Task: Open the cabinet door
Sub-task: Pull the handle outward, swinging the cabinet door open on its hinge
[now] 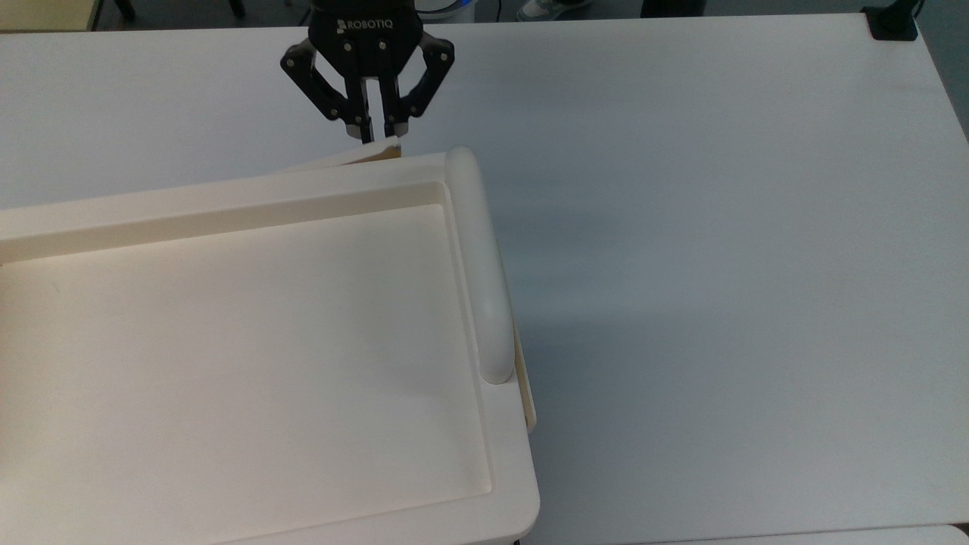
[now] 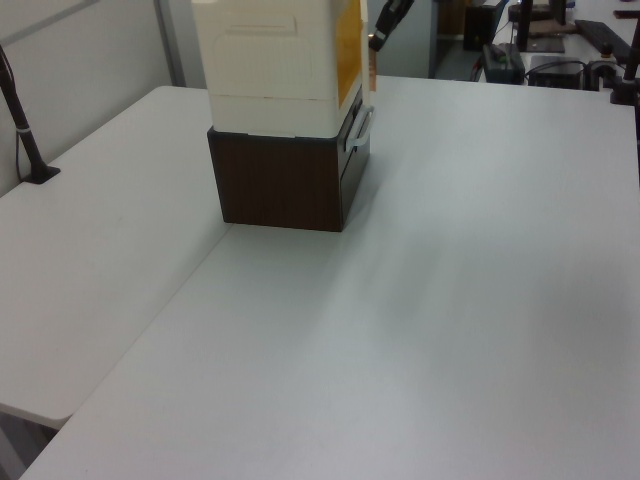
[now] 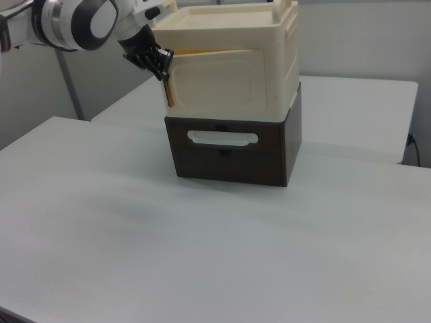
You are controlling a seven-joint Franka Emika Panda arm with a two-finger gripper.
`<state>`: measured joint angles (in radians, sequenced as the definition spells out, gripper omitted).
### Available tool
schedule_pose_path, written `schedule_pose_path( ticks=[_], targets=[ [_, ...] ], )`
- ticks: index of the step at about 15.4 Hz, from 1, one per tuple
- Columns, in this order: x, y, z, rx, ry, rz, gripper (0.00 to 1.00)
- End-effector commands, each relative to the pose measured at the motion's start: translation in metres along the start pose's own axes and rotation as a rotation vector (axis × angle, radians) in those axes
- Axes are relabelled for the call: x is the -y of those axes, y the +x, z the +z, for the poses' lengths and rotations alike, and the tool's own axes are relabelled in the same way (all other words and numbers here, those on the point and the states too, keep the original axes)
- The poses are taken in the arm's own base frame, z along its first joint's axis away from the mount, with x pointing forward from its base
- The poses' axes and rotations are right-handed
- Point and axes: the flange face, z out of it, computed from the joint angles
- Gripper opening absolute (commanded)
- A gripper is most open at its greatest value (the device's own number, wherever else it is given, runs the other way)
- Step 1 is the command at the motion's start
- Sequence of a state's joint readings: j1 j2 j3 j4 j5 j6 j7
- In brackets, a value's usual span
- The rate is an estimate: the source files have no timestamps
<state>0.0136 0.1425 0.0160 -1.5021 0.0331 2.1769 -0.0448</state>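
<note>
The cabinet (image 1: 250,356) is a large cream-white plastic box with rounded corners, its smooth matt top sunk into a shallow rectangular recess and edged along the top view's right by a thick rounded bar (image 1: 478,265) of the same plastic. In the right view the cabinet (image 3: 269,67) stands on a dark brown wood-grain drawer unit (image 3: 236,151) with a pale, slot-shaped handle (image 3: 222,138), and both rest on a plain, smooth white table (image 3: 215,242). The cabinet door (image 1: 344,157), a thin flat cream panel, stands a little ajar at the cabinet's far edge in the top view, its free end with a tan rim swung out from the box while the rest lies close along it. In the right view the cabinet door (image 3: 215,81) is a moulded panel with a rounded rectangular relief, tilted off the front so that a yellow-orange strip of the interior shows above it; in the left view the cabinet door (image 2: 371,68) appears as a narrow orange-tinged edge beside a yellow-orange face of the cabinet (image 2: 270,50). The black pincer (image 1: 378,138), with linked metal fingers and small screw heads, bears the white lettering "ROBOTIQ" on its body; its fingers are drawn close together and clasp the top of the thin brown-orange handle strip near the free edge of the door. In the right view the pincer (image 3: 163,67) hangs from a white and grey arm (image 3: 81,20) at the door's corner.
</note>
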Motion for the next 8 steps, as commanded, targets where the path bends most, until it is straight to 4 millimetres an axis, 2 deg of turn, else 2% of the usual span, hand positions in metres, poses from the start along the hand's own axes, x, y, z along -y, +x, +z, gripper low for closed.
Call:
schedule_pose_path(
  ticks=[1,2,3,4,5,6,8],
  targets=[
    [-0.053,-0.02,-0.004,0.083,-0.041,0.041,0.04],
    [-0.059,-0.022,-0.01,0.09,-0.045,0.05,0.13],
    [-0.067,-0.025,-0.015,0.101,-0.049,0.063,0.33],
    [-0.076,-0.031,-0.021,0.119,-0.053,0.069,0.39],
    [-0.081,-0.037,-0.025,0.137,-0.05,0.054,0.49],
    [-0.091,-0.044,-0.033,0.151,-0.05,0.043,0.54],
    [-0.116,-0.057,-0.033,0.196,-0.056,0.036,0.63]
  ],
)
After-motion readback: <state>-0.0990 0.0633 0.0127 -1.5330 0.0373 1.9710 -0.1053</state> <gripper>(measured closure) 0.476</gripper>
